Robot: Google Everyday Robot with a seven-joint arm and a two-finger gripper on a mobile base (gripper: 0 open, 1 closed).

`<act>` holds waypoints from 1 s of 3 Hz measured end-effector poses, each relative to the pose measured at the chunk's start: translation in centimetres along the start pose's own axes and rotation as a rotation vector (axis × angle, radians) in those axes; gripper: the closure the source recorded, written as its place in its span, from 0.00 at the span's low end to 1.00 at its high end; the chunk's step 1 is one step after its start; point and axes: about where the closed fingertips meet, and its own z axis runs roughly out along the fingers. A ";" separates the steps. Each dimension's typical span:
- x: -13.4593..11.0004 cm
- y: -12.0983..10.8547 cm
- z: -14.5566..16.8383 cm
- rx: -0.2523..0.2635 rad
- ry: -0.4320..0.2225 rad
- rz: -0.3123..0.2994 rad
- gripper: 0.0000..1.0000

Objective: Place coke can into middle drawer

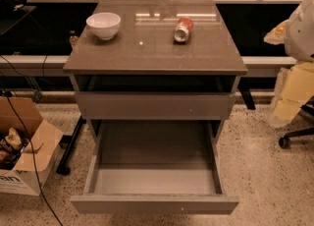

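Nearest the camera, at six o'clock, the middle drawer (154,183) is seen pulled out, its grey floor bare; the opening is judged done. Nothing has been placed inside; the coke can (183,29) is found lying on its side on the cabinet top (147,55), toward one o'clock, a level above the drawer and well apart from it. The gripper (303,26) is taken to be the pale rounded shape at the frame's edge near two o'clock, well apart from the can; it is spread wide. What is left, by judgement: the can must be reached, grasped, lifted, carried forward past the top's front edge, lowered into the drawer and released.

A white bowl (103,25) is set at eleven o'clock on the top, well apart from the can and out of the likely path; a closed drawer front (154,105) is seen between top and open drawer, and must be cleared on the way down. A cardboard box (22,146) at eight o'clock and a chair base (294,137) at four o'clock are left on the floor, neither in the way; a lying can may roll when touched.
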 end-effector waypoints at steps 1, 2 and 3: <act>0.0 0.0 0.0 0.000 0.000 0.000 0.00; -0.3 -0.7 0.3 0.014 -0.056 0.021 0.00; -0.9 -2.1 1.2 0.043 -0.143 0.065 0.00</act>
